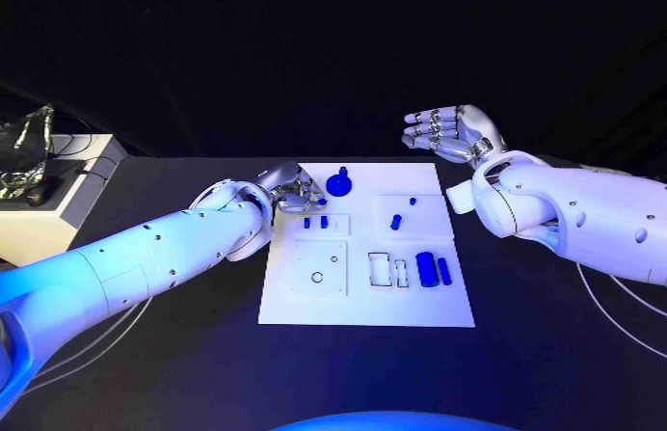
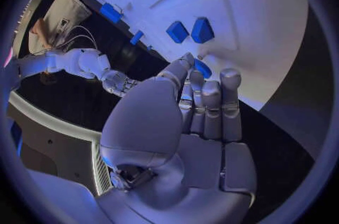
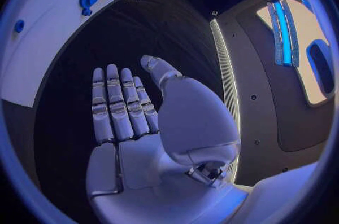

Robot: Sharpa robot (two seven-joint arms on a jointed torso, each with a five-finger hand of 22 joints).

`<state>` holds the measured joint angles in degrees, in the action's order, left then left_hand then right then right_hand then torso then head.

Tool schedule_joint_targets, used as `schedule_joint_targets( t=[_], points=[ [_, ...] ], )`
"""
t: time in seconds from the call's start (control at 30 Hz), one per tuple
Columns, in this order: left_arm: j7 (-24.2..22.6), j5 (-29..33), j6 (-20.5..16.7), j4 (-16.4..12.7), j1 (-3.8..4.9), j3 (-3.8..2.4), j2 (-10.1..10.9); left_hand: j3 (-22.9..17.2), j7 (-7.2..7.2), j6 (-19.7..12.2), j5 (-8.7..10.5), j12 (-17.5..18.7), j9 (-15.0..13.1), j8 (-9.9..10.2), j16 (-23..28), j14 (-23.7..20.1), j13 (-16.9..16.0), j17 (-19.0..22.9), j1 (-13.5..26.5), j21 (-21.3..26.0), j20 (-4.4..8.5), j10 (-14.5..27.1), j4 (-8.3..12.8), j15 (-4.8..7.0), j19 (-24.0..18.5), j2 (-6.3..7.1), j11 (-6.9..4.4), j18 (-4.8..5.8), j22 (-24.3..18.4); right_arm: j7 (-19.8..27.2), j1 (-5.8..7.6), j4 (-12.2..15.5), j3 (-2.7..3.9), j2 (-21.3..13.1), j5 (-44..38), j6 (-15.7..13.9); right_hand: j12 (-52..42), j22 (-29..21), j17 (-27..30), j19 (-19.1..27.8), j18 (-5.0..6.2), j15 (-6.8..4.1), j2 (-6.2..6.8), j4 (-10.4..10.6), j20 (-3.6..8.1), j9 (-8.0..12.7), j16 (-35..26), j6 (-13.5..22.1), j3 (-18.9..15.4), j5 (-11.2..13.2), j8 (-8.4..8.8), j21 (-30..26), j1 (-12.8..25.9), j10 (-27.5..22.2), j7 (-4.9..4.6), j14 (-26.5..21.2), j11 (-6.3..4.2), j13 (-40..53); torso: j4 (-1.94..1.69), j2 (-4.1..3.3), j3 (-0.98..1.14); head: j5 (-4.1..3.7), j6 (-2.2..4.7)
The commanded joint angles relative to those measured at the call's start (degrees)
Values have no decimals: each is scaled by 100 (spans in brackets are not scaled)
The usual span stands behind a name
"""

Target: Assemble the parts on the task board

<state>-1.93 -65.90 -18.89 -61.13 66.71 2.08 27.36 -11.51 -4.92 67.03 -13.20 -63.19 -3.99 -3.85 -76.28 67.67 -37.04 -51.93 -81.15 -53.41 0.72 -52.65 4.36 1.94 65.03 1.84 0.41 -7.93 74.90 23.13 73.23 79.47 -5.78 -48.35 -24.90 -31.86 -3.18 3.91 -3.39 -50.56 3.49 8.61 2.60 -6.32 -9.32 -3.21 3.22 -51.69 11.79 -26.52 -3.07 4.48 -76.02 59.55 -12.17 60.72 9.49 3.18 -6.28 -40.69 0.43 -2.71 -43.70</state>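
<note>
The white task board (image 1: 368, 301) lies in the middle of the black table. My left hand (image 1: 289, 188) hovers over its far left corner and pinches a small blue part (image 2: 203, 69) at its fingertips (image 2: 185, 61). Close by on the board are a round blue part (image 1: 340, 181), two small blue pieces (image 1: 315, 223), a blue peg (image 1: 396, 222) and two longer blue blocks (image 1: 434, 269). My right hand (image 1: 447, 132) is raised beyond the board's far right corner. Its fingers (image 3: 113, 102) are stretched out with nothing in them.
A white stand with dark gear and cables (image 1: 49, 200) sits at the table's left edge. Thin cables (image 1: 612, 306) trail over the table under my right arm. The board's near left has cut-out recesses (image 1: 320, 267).
</note>
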Motion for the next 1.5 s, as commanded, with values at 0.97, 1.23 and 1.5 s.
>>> schedule_joint_targets(
  t=[0.97,1.23,1.5],
  points=[
    [-367,801,56,191,-77,-23,-97,69,23,-21,26,-6,7,22,-3,13,-26,-23,-10,-58,16,-1,14,7,23,-81,-23,93,288,81,-2,11,2,-7,-31,67,-19,1,-8,13,-98,13,35,-4,-26,-8,26,-2,-4,-29,-21,-24,5,11,4,21,15,9,1,-5,1,-21,11],
    [-358,803,91,201,-78,-22,-108,77,25,-13,30,-10,6,20,-6,14,-30,-28,-8,-64,16,-2,16,8,24,-82,-24,95,290,81,-2,8,2,-6,-31,66,-19,1,-8,13,-98,13,35,-4,-26,-8,26,-2,-4,-29,-21,-24,5,11,4,21,15,9,0,-4,3,-19,18],
    [-316,800,159,241,-78,-21,-113,93,26,-10,30,-9,7,22,-9,9,-35,-29,-15,-71,18,0,27,9,20,-98,-25,97,291,81,-2,11,2,-10,-31,65,-19,1,-8,13,-98,13,35,-4,-26,-8,26,-2,-4,-29,-21,-24,5,11,4,21,15,9,-1,-7,3,-22,15]
  ],
)
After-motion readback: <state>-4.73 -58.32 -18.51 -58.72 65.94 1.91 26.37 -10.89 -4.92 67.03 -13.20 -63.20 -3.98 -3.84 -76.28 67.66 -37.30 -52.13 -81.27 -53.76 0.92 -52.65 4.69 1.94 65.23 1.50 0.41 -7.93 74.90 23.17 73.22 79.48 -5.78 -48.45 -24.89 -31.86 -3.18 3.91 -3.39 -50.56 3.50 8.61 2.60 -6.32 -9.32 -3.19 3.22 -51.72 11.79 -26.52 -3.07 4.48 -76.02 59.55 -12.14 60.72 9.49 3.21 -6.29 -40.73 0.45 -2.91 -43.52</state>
